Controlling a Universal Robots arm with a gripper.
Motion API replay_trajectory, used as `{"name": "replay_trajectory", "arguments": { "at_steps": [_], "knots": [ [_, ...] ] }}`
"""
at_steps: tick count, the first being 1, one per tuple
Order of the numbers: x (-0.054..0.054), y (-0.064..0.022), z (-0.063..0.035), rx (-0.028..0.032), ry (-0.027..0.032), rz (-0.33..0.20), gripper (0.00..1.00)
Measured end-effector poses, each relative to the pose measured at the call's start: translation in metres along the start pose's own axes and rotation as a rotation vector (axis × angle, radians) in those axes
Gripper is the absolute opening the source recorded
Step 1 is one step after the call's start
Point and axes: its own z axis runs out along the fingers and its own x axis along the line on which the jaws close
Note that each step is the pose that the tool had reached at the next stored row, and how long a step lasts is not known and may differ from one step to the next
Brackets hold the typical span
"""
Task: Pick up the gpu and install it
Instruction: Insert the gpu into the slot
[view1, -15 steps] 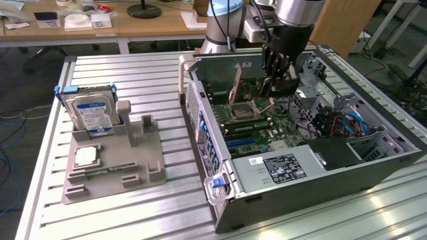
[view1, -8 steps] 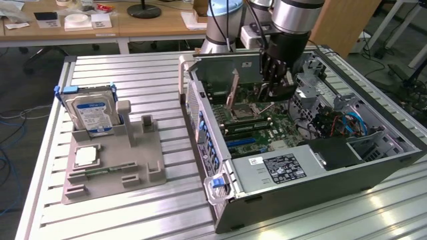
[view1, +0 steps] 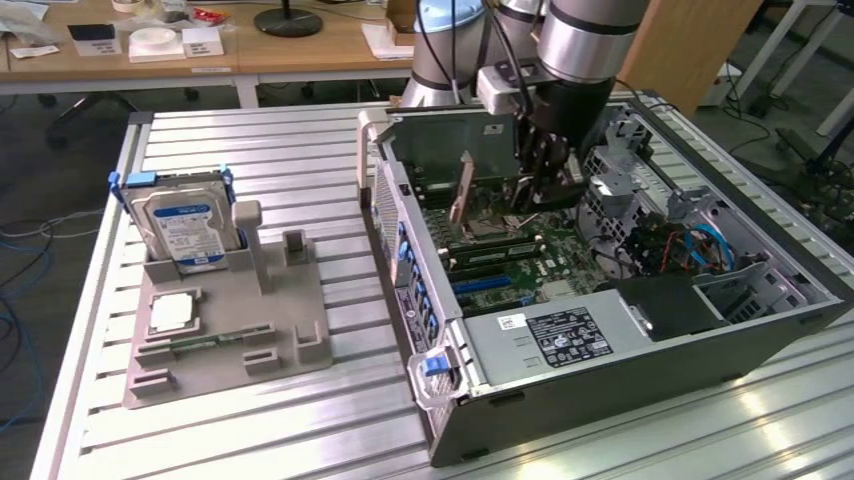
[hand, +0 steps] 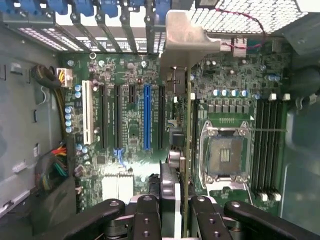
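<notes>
My gripper (view1: 541, 190) reaches down into the open computer case (view1: 747, 340) and is shut on the gpu (view1: 447, 142). The gpu is a thin dark green card standing on edge over the motherboard (view1: 514, 265), with its pale metal bracket toward the case's slotted rear wall. In the wrist view the gpu (hand: 178, 125) runs edge-on from between my black fingers (hand: 147, 215) up to its grey bracket (hand: 185, 35). My gripper (hand: 174, 202) holds it between the blue slot (hand: 146, 117) and the empty processor socket (hand: 225, 150). I cannot tell whether the card touches a slot.
On the exterior view's left, a grey fixture (view1: 287, 330) holds a silver hard drive (view1: 187, 222) with a blue-white label and a small square processor chip (view1: 174, 312). The power supply (view1: 574, 335), a drive cage (view1: 621, 190) and blue cables (view1: 701, 245) crowd the case.
</notes>
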Motion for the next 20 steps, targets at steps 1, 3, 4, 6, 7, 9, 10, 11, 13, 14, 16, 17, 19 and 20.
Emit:
{"name": "replay_trajectory", "arguments": {
  "at_steps": [1,3,4,6,7,9,10,11,13,14,16,17,19,20],
  "knots": [
    [0.0,0.0028,0.0016,-0.0002,0.0001,0.0,0.28],
    [0.0,0.0085,0.0049,-0.0001,0.0002,0.0,0.28],
    [0.0,0.0101,0.0066,-0.0001,0.0006,0.001,0.28],
    [0.001,0.0115,0.0102,0.0003,0.001,0.009,0.28],
    [0.002,0.0116,0.0117,0.0005,0.0012,0.012,0.28],
    [0.007,0.0117,0.0134,0.0005,0.0014,0.015,0.28],
    [0.01,0.0118,0.0141,0.0006,0.0013,0.015,0.28],
    [0.012,0.0118,0.0148,0.0007,0.0014,0.016,0.28],
    [0.014,0.0151,0.0171,0.0008,0.0012,0.016,0.28],
    [0.014,0.0176,0.0187,0.0008,0.0012,0.016,0.28],
    [0.015,0.0209,0.0221,0.0007,0.0014,0.016,0.28],
    [0.015,0.0215,0.0238,0.0007,0.0014,0.016,0.28],
    [0.016,0.0219,0.0272,0.0005,0.0016,0.016,0.28],
    [0.018,0.0221,0.0289,0.0004,0.0016,0.016,0.28]
  ]
}}
